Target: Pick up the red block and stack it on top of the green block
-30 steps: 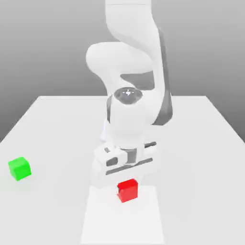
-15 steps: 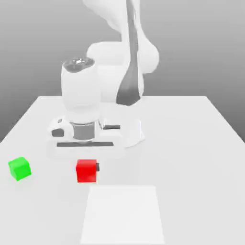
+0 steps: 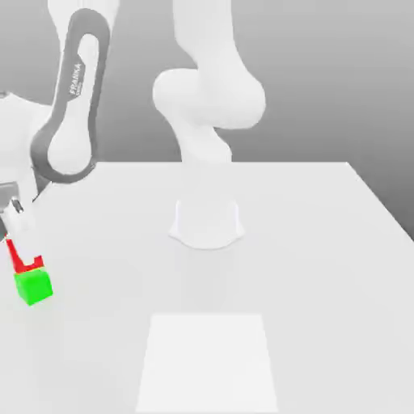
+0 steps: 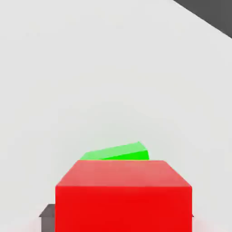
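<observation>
The green block (image 3: 33,288) sits on the white table near the exterior view's left edge. The red block (image 3: 32,264) is just above it, a gap still between them, and part of the red block is covered by my gripper (image 3: 18,234), which reaches down over it from the white arm (image 3: 69,121). In the hand view the red block (image 4: 123,199) is close up, and a sliver of the green block (image 4: 118,153) shows past its far edge, slightly turned relative to it.
The arm's round white base (image 3: 206,222) stands at the middle of the table (image 3: 323,242). A brighter white square patch (image 3: 208,360) lies on the table's front centre. The table's left edge runs close to the two blocks.
The arm swung from the table's front centre to the exterior view's left, carrying the red block from the white patch to just above the green block.
</observation>
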You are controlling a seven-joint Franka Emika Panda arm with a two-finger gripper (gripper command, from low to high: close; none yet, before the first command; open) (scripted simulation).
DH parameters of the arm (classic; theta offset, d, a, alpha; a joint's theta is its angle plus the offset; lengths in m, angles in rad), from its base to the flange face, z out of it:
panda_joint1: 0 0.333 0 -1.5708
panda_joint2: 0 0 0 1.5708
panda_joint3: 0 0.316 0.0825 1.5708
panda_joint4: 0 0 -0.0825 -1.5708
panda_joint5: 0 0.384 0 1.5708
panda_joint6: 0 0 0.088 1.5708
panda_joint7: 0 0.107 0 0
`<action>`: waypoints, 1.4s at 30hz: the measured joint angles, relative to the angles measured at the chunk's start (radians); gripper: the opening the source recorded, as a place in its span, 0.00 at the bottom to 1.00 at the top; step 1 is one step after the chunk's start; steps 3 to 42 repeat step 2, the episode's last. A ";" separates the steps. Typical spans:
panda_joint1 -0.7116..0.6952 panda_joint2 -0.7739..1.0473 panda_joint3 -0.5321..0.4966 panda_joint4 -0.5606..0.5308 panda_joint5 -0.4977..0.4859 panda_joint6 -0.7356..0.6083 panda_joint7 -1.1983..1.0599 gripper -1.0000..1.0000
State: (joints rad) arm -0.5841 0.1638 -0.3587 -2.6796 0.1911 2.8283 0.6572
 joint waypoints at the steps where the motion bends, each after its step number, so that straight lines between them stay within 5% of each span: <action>1: 0.000 0.000 0.000 0.000 0.000 0.000 0.000 1.00; 42: 0.000 0.000 0.000 0.000 0.000 0.000 0.000 1.00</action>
